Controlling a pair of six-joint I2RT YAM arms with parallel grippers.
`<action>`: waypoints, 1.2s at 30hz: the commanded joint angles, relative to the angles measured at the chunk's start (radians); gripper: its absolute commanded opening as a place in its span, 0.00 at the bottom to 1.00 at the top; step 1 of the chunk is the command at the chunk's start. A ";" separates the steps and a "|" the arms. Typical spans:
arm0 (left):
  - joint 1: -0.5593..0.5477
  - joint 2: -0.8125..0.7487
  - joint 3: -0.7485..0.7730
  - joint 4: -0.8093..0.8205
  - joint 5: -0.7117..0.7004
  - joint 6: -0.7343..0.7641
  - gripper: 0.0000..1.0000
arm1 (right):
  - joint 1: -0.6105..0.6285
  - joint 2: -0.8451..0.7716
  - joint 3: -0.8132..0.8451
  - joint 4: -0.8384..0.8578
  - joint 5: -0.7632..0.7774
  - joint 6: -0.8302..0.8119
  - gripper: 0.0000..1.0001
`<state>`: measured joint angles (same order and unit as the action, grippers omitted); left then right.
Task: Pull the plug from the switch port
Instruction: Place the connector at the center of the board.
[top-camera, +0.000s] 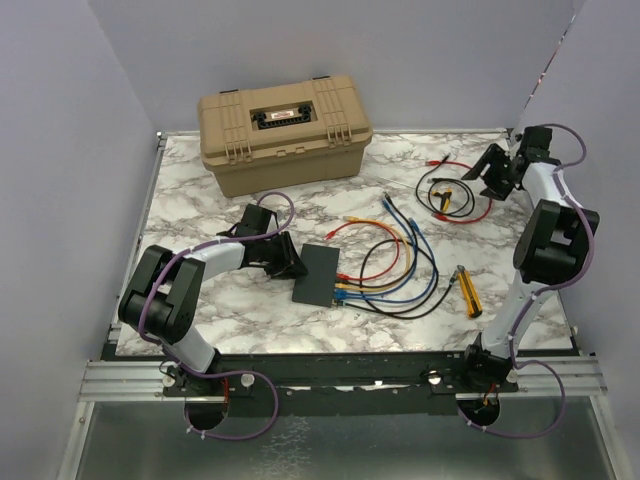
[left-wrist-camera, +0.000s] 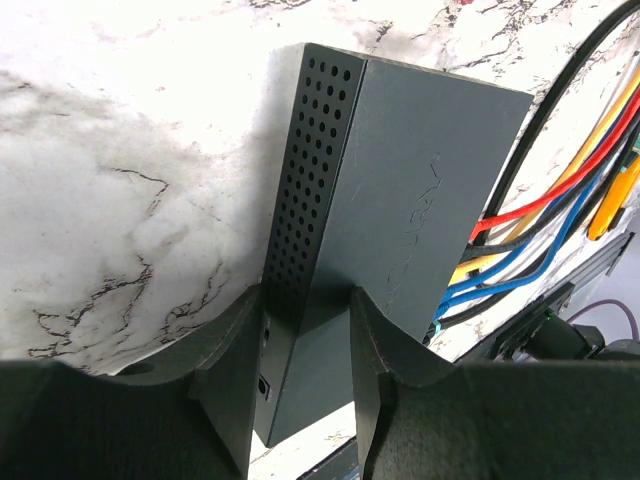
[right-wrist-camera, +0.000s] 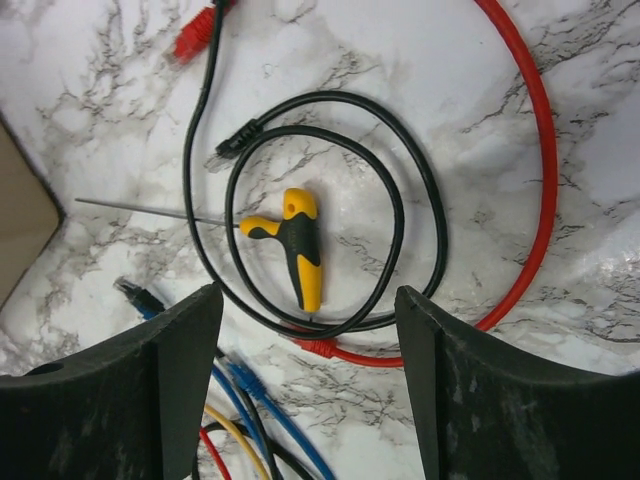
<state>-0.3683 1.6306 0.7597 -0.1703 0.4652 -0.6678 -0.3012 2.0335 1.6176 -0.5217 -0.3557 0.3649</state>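
Marble table (top-camera: 195, 190): toolbox (top-camera: 285, 130) beyond switch (top-camera: 318, 274), cables (top-camera: 400, 270) beside it.

The left arm (top-camera: 165, 295) is shown folded sharply at the elbow, with its forearm reached forward and inward and its wrist kept low. The left gripper (top-camera: 283, 258) is closed on one end of the switch (top-camera: 318, 272), with a finger (left-wrist-camera: 235, 350) pressed against either side. The right arm (top-camera: 550, 240) is raised steeply from its base, bent at the elbow and stretched toward the far right. The right gripper (top-camera: 490, 170) is pointed downward, its fingers (right-wrist-camera: 170, 370) spread wide with nothing gripped between them.
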 joint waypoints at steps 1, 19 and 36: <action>-0.024 0.105 -0.063 -0.107 -0.231 0.056 0.32 | 0.009 -0.063 0.020 -0.006 -0.067 -0.011 0.74; -0.024 0.068 -0.058 -0.092 -0.252 0.043 0.33 | 0.288 -0.199 -0.231 0.046 -0.165 -0.050 0.78; -0.024 0.037 -0.081 -0.057 -0.239 0.012 0.38 | 0.468 -0.357 -0.510 0.113 -0.320 -0.077 0.82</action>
<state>-0.3756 1.6024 0.7467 -0.1555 0.4438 -0.6781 0.1265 1.7046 1.1568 -0.4450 -0.6071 0.2943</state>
